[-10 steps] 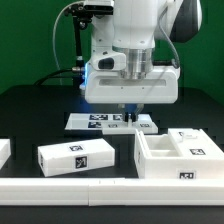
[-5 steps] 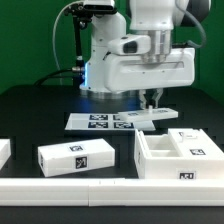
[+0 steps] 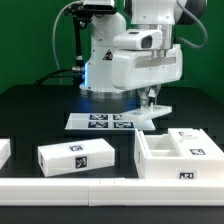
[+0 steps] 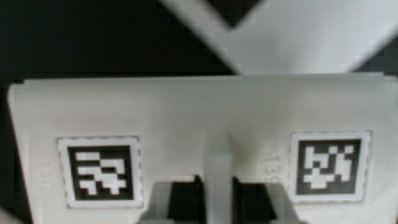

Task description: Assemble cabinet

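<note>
Apparently no legible text; tags (image 4: 98, 170) only

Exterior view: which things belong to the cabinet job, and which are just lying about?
Job: cabinet box, long tagged block, flat two-tag panel at the claw.
Lying about: marker board, white rail along the front.
</note>
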### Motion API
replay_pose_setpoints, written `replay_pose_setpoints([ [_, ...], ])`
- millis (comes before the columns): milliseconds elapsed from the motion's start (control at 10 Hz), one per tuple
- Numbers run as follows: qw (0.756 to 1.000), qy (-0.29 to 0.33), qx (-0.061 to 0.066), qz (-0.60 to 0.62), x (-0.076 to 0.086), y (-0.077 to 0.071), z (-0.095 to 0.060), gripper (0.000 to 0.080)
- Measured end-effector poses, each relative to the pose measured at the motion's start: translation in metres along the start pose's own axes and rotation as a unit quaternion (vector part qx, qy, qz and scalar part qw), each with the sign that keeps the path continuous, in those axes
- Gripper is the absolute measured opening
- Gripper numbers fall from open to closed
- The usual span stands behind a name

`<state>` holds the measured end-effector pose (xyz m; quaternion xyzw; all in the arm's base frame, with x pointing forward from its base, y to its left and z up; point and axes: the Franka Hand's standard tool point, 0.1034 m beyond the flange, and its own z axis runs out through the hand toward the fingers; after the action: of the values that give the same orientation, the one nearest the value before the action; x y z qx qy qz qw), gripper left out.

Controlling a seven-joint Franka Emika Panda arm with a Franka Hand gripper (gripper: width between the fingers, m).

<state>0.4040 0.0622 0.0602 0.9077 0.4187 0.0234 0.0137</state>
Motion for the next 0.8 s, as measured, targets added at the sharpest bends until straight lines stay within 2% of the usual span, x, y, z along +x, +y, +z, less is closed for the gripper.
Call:
replay_pose_setpoints([
  [100, 0.998, 0.004, -0.002, -0.056, 0.0088, 0.0064, -0.0006, 0.0062],
  [200, 0.991, 0.003, -0.002, -0.132, 0.0132, 0.0067, -0.0013, 0.0062],
  [600, 0.970, -0.009, -0.008, -0.242, 0.0082, 0.0105, -0.0009, 0.0062],
  [700, 0.957, -0.014, -0.009, -0.291, 0.0080, 0.0111, -0.0006, 0.0062],
  [800, 0.919, -0.035, -0.001, -0.393, 0.0167, 0.0095, 0.0000, 0.0062],
])
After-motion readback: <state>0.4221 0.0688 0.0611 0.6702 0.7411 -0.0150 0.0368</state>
